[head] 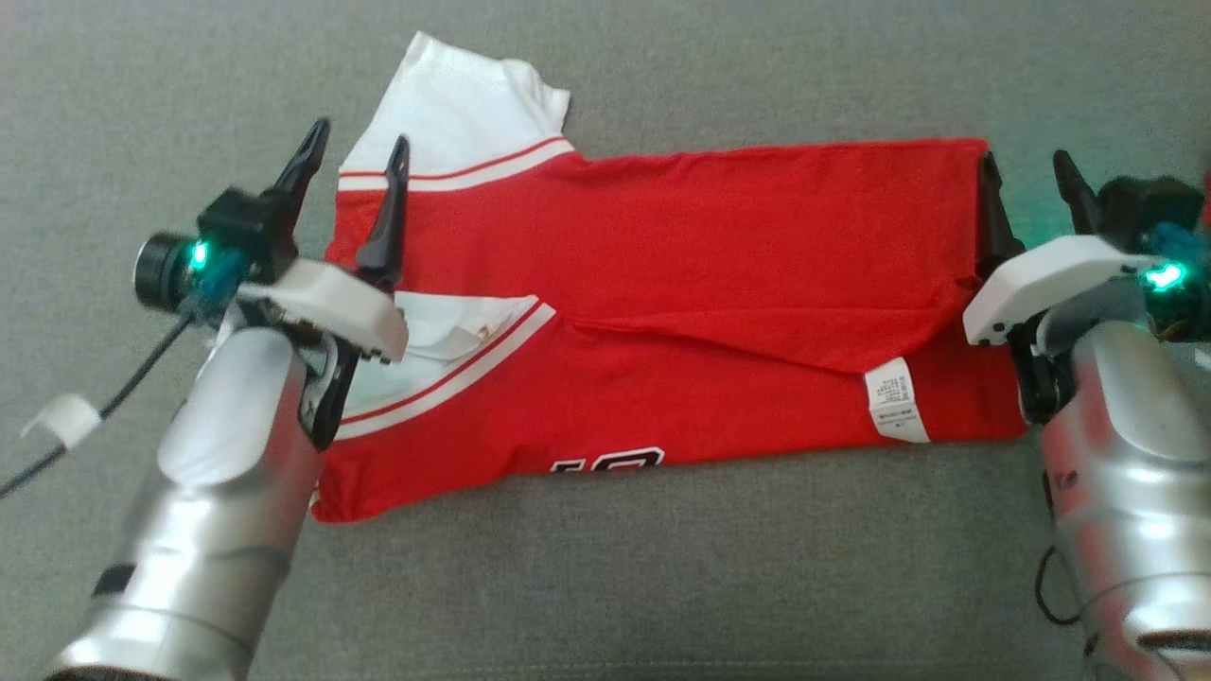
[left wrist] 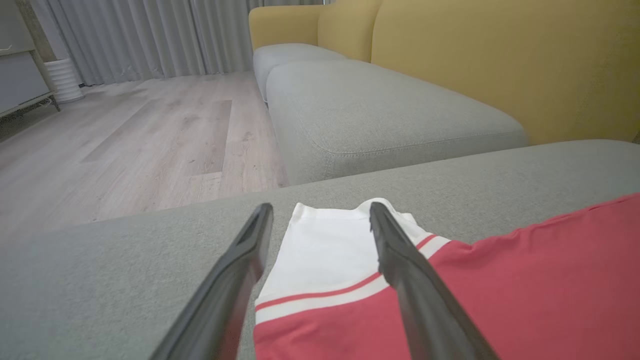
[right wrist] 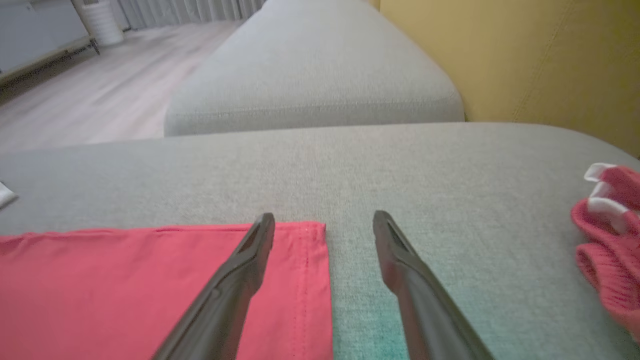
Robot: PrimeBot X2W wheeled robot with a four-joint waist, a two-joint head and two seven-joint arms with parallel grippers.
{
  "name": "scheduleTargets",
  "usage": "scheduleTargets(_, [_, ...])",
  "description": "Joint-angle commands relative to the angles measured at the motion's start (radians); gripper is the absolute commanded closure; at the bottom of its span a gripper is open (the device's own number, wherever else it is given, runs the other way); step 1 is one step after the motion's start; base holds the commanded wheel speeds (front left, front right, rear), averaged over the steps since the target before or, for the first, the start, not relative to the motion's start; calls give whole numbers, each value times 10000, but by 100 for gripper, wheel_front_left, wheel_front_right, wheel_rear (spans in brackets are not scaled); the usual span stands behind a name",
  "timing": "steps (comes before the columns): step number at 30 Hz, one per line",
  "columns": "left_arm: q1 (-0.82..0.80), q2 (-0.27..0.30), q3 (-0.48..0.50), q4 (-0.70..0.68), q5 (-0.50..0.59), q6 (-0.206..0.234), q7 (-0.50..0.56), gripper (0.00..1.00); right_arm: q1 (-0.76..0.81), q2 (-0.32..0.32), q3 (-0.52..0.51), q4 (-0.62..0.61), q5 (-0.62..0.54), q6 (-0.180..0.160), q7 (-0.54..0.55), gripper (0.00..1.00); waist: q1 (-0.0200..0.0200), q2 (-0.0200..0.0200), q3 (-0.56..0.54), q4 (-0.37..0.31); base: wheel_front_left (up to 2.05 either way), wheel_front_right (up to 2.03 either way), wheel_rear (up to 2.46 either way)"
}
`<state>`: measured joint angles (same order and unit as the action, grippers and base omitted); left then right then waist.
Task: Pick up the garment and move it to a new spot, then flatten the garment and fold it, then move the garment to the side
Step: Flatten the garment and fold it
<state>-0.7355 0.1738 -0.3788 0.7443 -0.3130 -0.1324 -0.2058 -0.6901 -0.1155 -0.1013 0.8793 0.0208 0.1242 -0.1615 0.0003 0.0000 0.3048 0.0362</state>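
Two end effectors, both spread wide and both empty, with the red short-sleeved jersey with white sleeves (head: 681,246) between them. It lies flat across the grey fabric sofa seat cushion (head: 662,586) as a long band running left to right. In the wrist views it stops short of the cushion's far edge.

The left end effector (head: 361,132) hovers over the sleeve end. One dark finger is outside the cloth and the other is over the red-and-white trim, with the white upper sleeve (head: 454,104) poking out beyond the fingertips. The right end effector (head: 1024,157) straddles the hem end, with one finger over the red corner and the other over bare cushion. Nothing is pinched on either side.

As for the step, the jersey looks doubled lengthwise. A diagonal crease runs through the middle, a white care label (head: 897,399) shows near the hem, and part of a black-and-white number print (head: 610,462) peeks out at the near edge. I'd call that flattening done and folding under way.

The next move probably calls for a crosswise fold, bringing one end over the other. That needs both corners of one end gripped cleanly through all layers, then a low, even carry so the band doesn't skew. The loose upper sleeve may want tucking in first. Watch the right side too, where a crumpled red-and-white cloth (right wrist: 607,220) sits on the cushion, well apart from the hem.
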Motion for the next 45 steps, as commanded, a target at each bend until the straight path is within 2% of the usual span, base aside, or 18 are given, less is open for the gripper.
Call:
scheduleTargets(1, [-429,375,134,-144,-137,19,-2,0,-227,-20,139,-83,-145,65,95,0,-3,0,215,49,0,0,0])
scheduleTargets(9, [-1685,740,-1394,472,-1013,18,315,0,-1427,-133,-76,1218,-601,65,475,0,-3,0,700,152,0,0,0])
scheduleTargets(18, [-2814,1505,-3006,472,-2545,18,601,0,-2456,-52,986,2391,-136,65,1030,1,-3,0,1028,125,0,0,0])
scheduleTargets(19, [-2877,1575,-3114,493,-2684,18,560,0,-2501,-38,1137,2479,-15,65,1056,24,-3,0,1037,111,0,0,0])
scheduleTargets(20, [-2922,1641,-3223,530,-2813,18,531,0,-2534,-41,1296,2550,87,65,1065,58,-3,0,1038,93,0,0,0])
scheduleTargets(21, [-2958,1709,-3334,575,-2930,18,508,0,-2561,-54,1433,2600,193,65,1046,98,-3,0,1035,68,0,0,0])
scheduleTargets(32, [-3664,2456,-4268,615,-4243,18,677,0,-2997,-170,2299,2393,1150,65,125,100,-3,0,1242,-491,0,0,0])
scheduleTargets(41, [-4892,4031,-6116,-95,-6178,18,2668,0,-3631,404,3404,1773,2201,65,-368,100,-3,0,2168,-1365,0,0,0])
scheduleTargets(45, [-5071,4307,-6363,175,-6667,18,2860,0,-3773,501,3924,1491,2640,65,-413,100,-3,0,2456,-1608,0,0,0])
